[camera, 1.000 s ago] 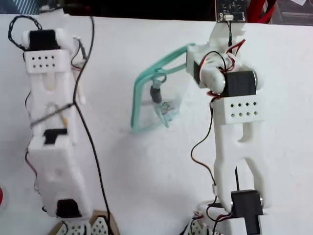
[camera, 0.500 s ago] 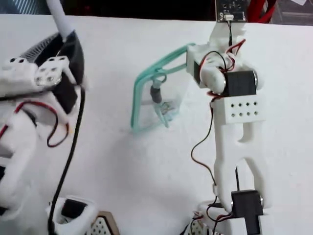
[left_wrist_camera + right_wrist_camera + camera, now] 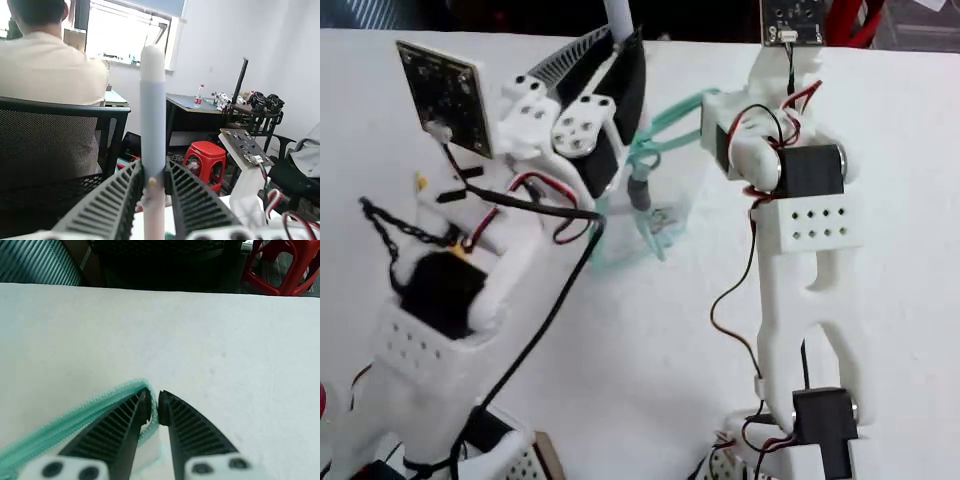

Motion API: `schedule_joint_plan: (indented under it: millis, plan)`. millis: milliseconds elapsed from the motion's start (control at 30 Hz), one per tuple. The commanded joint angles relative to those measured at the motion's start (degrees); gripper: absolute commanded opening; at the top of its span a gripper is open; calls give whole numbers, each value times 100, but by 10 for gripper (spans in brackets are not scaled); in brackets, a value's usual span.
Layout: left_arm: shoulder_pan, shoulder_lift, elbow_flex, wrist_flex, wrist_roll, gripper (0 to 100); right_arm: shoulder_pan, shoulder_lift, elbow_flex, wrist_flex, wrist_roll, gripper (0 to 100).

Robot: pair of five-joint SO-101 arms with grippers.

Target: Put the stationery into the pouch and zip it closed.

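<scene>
Left gripper (image 3: 153, 174) holds pen (image 3: 152, 105) upright, rounded end up; right gripper (image 3: 154, 401) pinches pouch (image 3: 75, 423).

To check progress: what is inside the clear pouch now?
Through the clear pouch a dark grey piece and a small pale item show. The left pincer, holding a white stick, covers its left side, so anything there is hidden.
</scene>
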Motion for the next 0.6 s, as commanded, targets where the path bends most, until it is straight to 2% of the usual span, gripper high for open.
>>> schedule_joint_plan:
  millis: [0,167,400,567]
  plan:
    - [136,119,343,-774,-35,24,92,-4,-44,-66,44,19]
    - [163,620,501,-774,0,24,171,-22,-44,-66,44,19]
    - [708,479,563,-475,-18,24,338,-13,-53,-154,26,19]
    - [690,629,932,-510,-9,24,312,-48,-44,-136,18,19]
